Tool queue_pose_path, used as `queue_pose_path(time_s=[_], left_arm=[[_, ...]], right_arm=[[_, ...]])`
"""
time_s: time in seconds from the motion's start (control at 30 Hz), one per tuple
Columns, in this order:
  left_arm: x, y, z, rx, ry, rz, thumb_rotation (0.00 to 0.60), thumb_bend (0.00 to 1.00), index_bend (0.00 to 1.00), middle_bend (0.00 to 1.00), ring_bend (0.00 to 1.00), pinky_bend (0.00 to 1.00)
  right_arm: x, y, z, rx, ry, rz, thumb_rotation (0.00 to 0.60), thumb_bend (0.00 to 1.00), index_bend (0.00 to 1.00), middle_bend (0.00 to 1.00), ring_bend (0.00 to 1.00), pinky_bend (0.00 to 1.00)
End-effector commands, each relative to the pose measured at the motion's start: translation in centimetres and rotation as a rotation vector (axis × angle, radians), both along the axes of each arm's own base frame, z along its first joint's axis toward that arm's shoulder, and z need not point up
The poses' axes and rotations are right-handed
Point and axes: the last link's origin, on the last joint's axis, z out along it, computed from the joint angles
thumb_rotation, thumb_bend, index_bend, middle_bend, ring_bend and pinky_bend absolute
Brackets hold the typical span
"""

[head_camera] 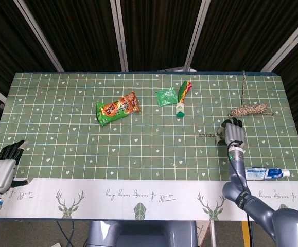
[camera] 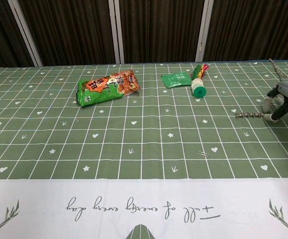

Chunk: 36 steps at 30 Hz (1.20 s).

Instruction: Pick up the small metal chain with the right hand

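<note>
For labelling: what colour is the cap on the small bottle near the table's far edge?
Green; the bottle cap shows best in the chest view.

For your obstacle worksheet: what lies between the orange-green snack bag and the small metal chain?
Only bare green checked cloth between snack bag and chain, clearest in the chest view.

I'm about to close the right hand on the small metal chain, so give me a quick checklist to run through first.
1. Small metal chain lies flat on the green gridded tablecloth: ok.
2. Right hand at the chain's right end: ok.
3. Fingers apart, nothing held: ok.
4. Fingertips actually touching chain: cannot tell.
5. Braided tan rope apart from the chain: ok.
6. Left hand rests far off, at the table's near left edge: ok.
</note>
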Motion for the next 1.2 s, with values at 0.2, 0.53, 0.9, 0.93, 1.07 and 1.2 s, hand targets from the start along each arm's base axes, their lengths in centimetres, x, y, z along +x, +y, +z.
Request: queue_pose_path(time_s=[0.2,0.53,0.9,0.93,1.07,1.2], left_arm=[[0.0,0.0,0.0,0.0,-0.002,0.001,0.6,0.14,0.0,0.0,0.0,0.0],[0.0,0.0,0.0,0.002,-0.007,0.005,0.6,0.14,0.0,0.0,0.0,0.0],[0.0,0.0,0.0,-0.004,-0.014,0.015,0.6,0.14,0.0,0.0,0.0,0.0],[0.0,0.0,0.0,-0.004,-0.015,0.016,0.6,0.14,0.0,0.0,0.0,0.0],[0.0,0.1,-0.1,-0.005,-0.014,0.015,0.6,0.14,0.0,0.0,0.0,0.0],[0.0,0.1,-0.1,-0.002,-0.015,0.014,0.6,0.14,0.0,0.0,0.0,0.0]], right_arm=[[0.3,0.1,-0.3,-0.002,-0.01,0.006,0.6,0.27,0.52,0.21,0.0,0.0],[0.5,0.1,-0.4,-0.001,-0.017,0.015,0.6,0.27,0.48,0.21,0.0,0.0],[0.5,-0.2,-0.2,-0.001,-0.013,0.016,0.6,0.27,0.45,0.21,0.0,0.0],[0.6,-0.1,-0.3,0.003,-0.015,0.017,0.6,0.27,0.45,0.21,0.0,0.0],[0.9,0.2,-0.8,0.014,-0.023,0.028,0.6,0.27,0.45,0.21,0.0,0.0],[1.2,0.2,-1.0,0.015,-0.023,0.034,0.6,0.27,0.45,0.21,0.0,0.0]])
